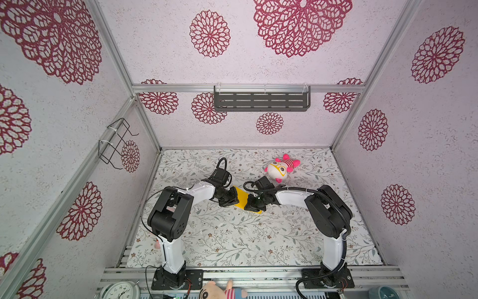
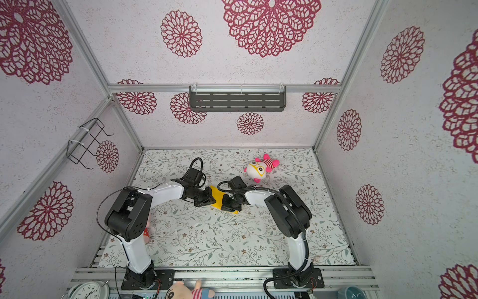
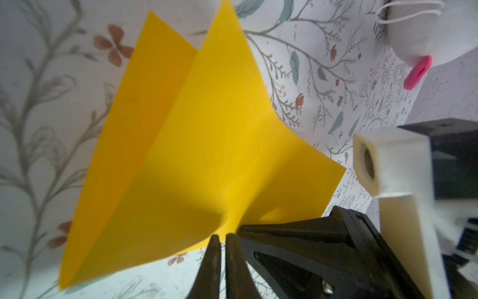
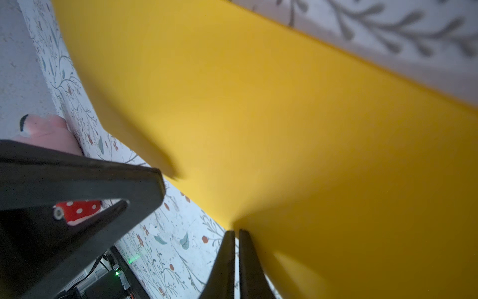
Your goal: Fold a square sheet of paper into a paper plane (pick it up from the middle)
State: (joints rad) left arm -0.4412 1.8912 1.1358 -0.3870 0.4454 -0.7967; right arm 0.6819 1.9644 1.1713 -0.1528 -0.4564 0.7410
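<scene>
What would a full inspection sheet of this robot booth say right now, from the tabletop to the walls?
Surface: floral-printed table cover, lying flat.
Job's things: thin yellow-orange paper sheet, creased into two panels, held between both grippers.
Clutter: pink-and-white plush toy at the back; red white-dotted plush beside the left arm's base.
Grippers: left gripper and right gripper, each shut on an edge of the paper.
Cables: black cable loop at the left wrist; ribbed black hose along the right arm.
Surroundings: white walls with red flower prints; dark slotted shelf; black wire rack.
</scene>
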